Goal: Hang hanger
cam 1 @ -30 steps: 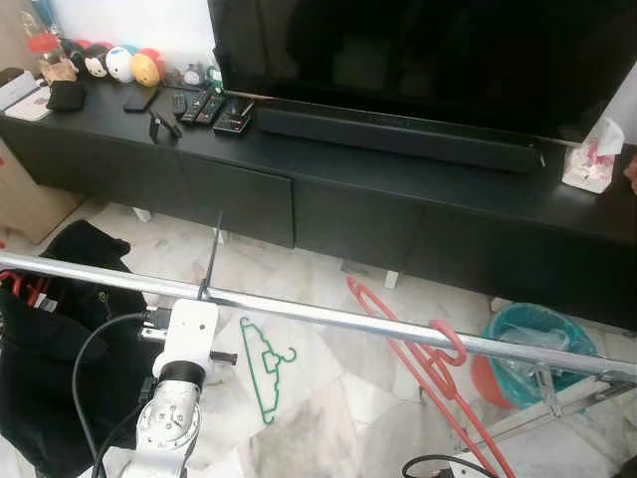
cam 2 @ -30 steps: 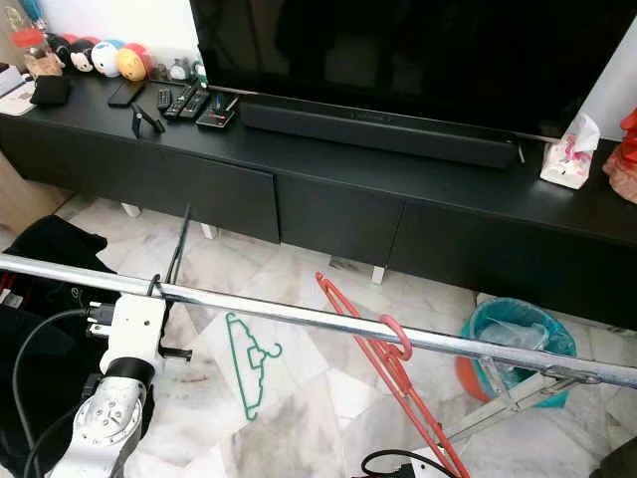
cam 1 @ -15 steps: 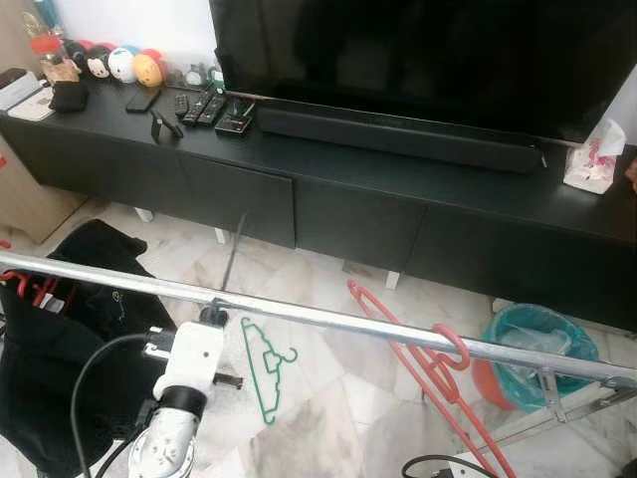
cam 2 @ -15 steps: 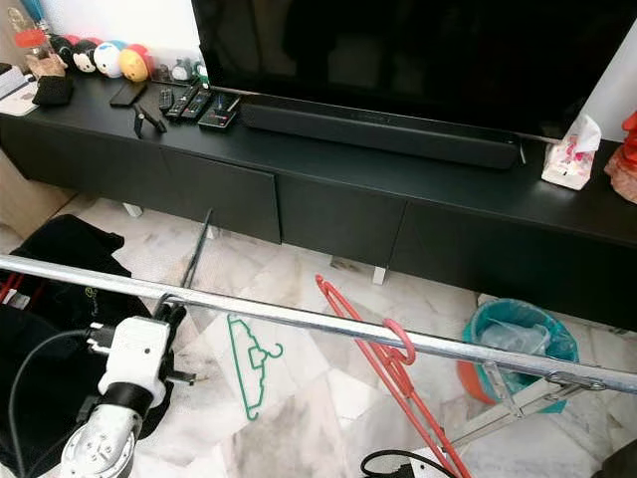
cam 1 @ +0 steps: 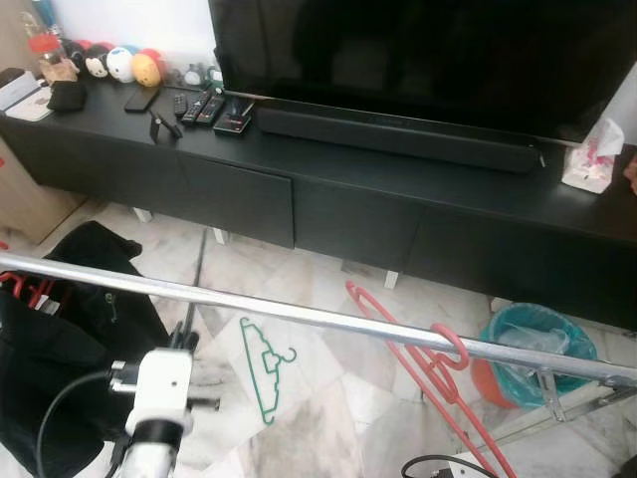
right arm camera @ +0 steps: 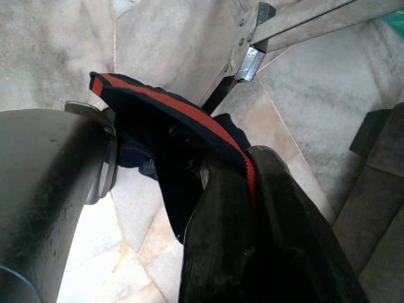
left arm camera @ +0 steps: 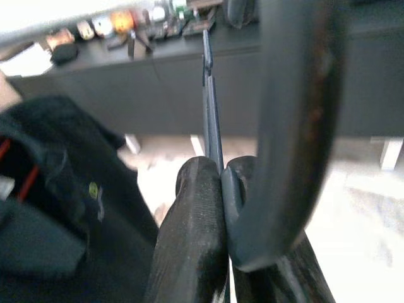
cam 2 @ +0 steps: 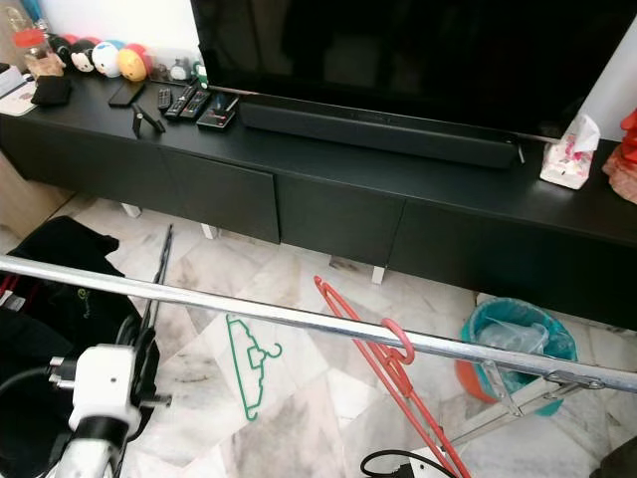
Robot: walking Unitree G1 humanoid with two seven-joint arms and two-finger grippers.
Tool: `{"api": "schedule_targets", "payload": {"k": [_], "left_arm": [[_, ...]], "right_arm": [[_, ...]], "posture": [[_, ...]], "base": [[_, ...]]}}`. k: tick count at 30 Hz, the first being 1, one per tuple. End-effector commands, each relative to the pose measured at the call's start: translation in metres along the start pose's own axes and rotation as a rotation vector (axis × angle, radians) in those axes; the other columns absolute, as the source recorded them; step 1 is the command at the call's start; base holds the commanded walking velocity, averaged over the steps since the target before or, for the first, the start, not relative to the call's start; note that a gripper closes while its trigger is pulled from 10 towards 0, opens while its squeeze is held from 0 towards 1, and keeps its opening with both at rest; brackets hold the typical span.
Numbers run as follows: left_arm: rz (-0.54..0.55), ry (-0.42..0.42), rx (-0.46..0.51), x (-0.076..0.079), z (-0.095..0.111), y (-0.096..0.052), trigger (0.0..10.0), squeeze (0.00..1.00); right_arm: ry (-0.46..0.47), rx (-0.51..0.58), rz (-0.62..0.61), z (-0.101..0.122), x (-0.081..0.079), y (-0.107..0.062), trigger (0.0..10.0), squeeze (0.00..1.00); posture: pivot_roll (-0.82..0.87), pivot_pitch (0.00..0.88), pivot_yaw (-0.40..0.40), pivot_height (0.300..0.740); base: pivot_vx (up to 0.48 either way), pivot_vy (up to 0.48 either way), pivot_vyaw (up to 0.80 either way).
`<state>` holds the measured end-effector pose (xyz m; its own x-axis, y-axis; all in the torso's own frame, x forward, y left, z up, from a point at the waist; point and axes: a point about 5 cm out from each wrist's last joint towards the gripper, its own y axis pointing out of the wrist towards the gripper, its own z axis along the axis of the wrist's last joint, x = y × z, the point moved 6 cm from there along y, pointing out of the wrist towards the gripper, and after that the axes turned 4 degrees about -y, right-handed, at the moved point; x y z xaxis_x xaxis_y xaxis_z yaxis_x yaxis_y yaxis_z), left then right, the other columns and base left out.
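The left gripper (left arm camera: 221,189) was pressed narrow, its two black fingers (left arm camera: 196,240) closed on a thin dark hanger (left arm camera: 208,95) that ran straight out from between the tips. In the head views this black hanger (cam 1: 196,289) rose from the left arm's white wrist (cam 1: 159,388), crossed the silver rail (cam 1: 299,317) near its left end and pointed toward the black TV cabinet (cam 1: 299,189). Its hook did not sit on the rail.

The right gripper (right arm camera: 249,170) was also closed tight, its fingertips (right arm camera: 221,208) clamped on a dark navy garment with a red stripe (right arm camera: 170,107), above marble floor (right arm camera: 158,44) and a metal rack leg (right arm camera: 303,19).

A red hanger (cam 1: 428,363) hung by its hook over the rail toward the right end, its body slanting down behind and below the bar. A green hanger (cam 1: 264,368) lay flat on the marble floor below the rail, left of its middle, well apart from both grippers. Black clothing (cam 1: 60,339) hung on red hangers at the rail's left end. A teal-lined bin (cam 1: 537,344) stood beyond the rail's right end, in front of the cabinet. On the cabinet top, remotes (cam 1: 209,108) lay near the left edge of the dark TV (cam 1: 418,50), and a tissue pack (cam 1: 592,159) sat at the right end
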<state>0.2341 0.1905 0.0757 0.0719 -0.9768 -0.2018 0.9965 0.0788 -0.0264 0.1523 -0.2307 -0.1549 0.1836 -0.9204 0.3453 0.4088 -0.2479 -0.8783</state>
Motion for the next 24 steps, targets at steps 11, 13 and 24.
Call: {"api": "schedule_targets", "payload": {"k": [11,13,24], "left_arm": [[-0.122,0.094,-0.398,0.005,-0.12,-0.038,10.0,0.0],[-0.125,0.087,-0.415,0.006,-0.125,-0.038,10.0,0.0],[-0.073,-0.047,-0.703,0.007,-0.193,-0.042,10.0,0.0]], "right_arm": [[-0.011,-0.003,0.005,-0.003,-0.001,0.0,10.0,0.0],[-0.01,-0.003,0.004,-0.003,-0.001,0.0,10.0,0.0],[-0.004,-0.005,0.001,-0.005,-0.002,-0.001,10.0,0.0]], "posture": [[0.04,0.078,-0.027,0.74],[0.04,0.079,-0.028,0.74],[0.02,0.058,-0.02,0.74]], "base": [[0.0,0.0,0.0],[0.0,0.0,0.0],[0.0,0.0,0.0]]}}
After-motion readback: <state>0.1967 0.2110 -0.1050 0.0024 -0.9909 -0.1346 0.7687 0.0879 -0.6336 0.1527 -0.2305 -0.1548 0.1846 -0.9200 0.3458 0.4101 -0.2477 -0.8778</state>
